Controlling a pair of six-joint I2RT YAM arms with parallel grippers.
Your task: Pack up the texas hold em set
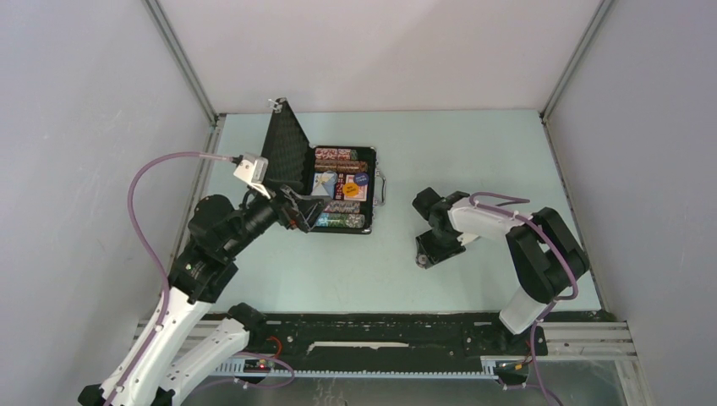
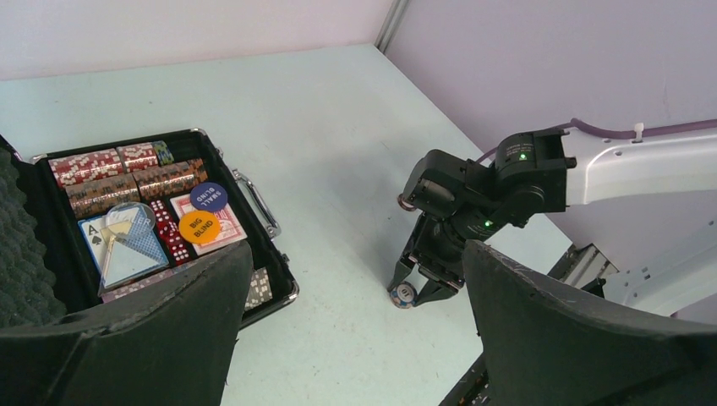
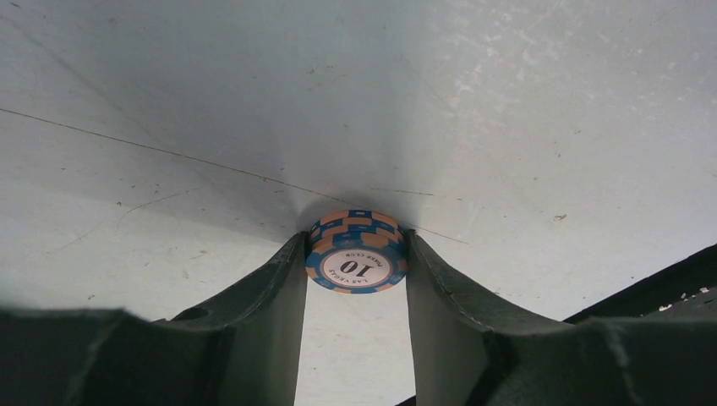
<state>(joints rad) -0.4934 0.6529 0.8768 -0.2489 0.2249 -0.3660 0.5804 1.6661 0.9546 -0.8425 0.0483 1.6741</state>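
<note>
Right of centre in the top view, our right gripper [image 1: 423,252] is closed on a short stack of blue-and-orange chips [image 3: 356,251] marked 10, its 2 fingers against the rims, with the stack on the table [image 3: 507,127]. We should keep the pinch square, lift clear, then carry it left to the open case [image 1: 372,203]. Our left gripper [image 2: 355,330] hangs spread wide, holding nothing, by the case's near edge.

Your pale green table [image 1: 473,152] carries the open black case [image 1: 286,152] at its back left, lid standing up. Well to the case's right you have a short stack of blue-and-orange chips [image 3: 356,251] down against the surface; whether it rests there is unclear.
</note>
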